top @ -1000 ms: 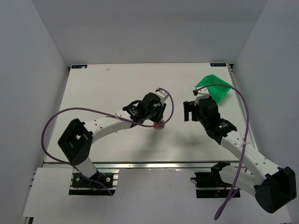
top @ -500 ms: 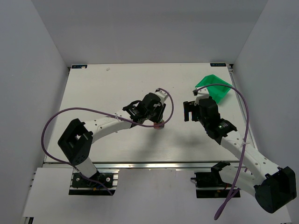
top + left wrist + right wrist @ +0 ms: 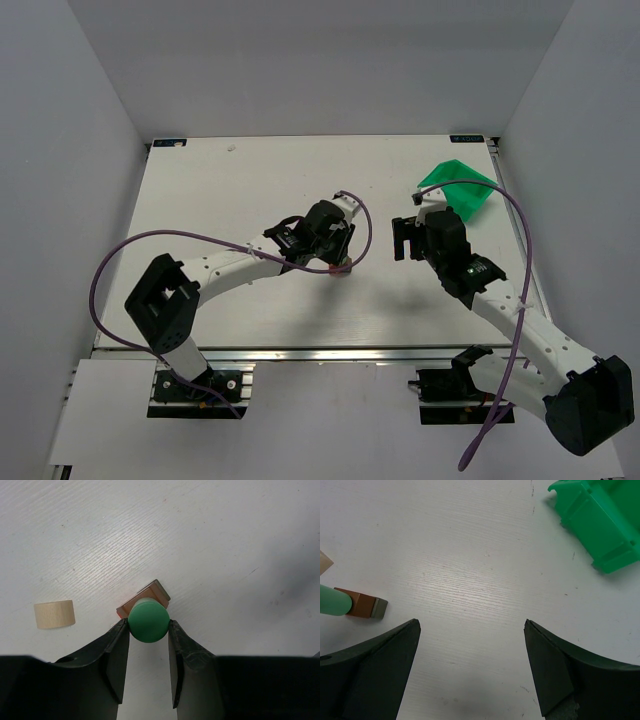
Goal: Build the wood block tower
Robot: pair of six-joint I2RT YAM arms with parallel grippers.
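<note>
My left gripper [image 3: 148,630] is shut on a green cylinder block [image 3: 148,620], seen end-on. Directly behind it is a small stack of red-brown wooden blocks [image 3: 150,592] on the white table. In the right wrist view the green cylinder [image 3: 332,605] joins a brown block [image 3: 362,605] with a grey block [image 3: 380,609] at the far end. A cream cylinder block [image 3: 55,614] lies loose to the left. In the top view the left gripper [image 3: 340,260] is at the stack [image 3: 343,269] near the table's middle. My right gripper [image 3: 472,665] is open, empty and right of the stack.
A bright green plastic bin [image 3: 457,188] lies at the back right of the table; it also shows in the right wrist view [image 3: 600,520]. The right gripper [image 3: 405,238] hovers between bin and stack. A purple cable loops over the left arm.
</note>
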